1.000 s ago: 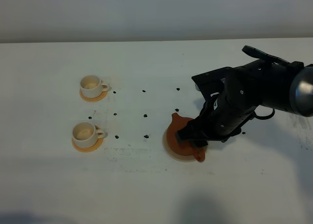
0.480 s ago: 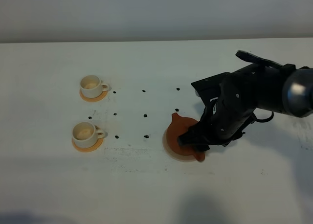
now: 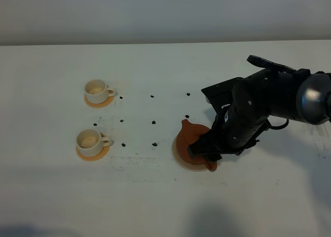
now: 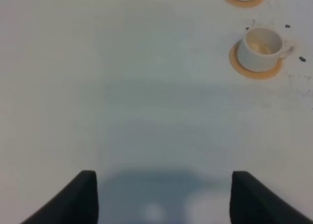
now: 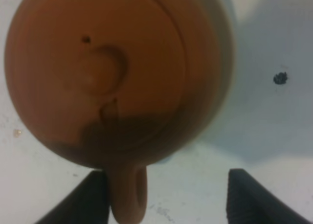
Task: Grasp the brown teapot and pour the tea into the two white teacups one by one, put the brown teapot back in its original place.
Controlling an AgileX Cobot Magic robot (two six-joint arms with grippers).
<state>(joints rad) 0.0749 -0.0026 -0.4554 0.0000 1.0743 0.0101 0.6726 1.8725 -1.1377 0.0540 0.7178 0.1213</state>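
The brown teapot [image 3: 190, 139] sits on the pale beige disc [image 3: 179, 155], right of the table's middle. My right gripper [image 3: 205, 149] hangs right over its handle side and hides part of it. In the right wrist view the teapot [image 5: 107, 77] fills the upper left of the frame, its straight, stubby handle [image 5: 129, 190] lies beside one finger [image 5: 85, 200], and the gripper [image 5: 166, 199] is open; the disc's rim [image 5: 219, 11] shows past the pot. The two white teacups [image 3: 96, 90] [image 3: 90, 139] stand on orange-tan coasters at the left. My left gripper [image 4: 164, 199] is open and empty over bare table, with the near cup [image 4: 262, 48] ahead of it.
Small black marks [image 3: 153, 122] dot the white table [image 3: 155, 195] between the cups and the teapot. A grey wall runs along the table's far edge. The left arm does not show in the exterior high view.
My right arm has shifted slightly over the teapot and turned a little. The teapot stays on its disc and the cups have not moved.
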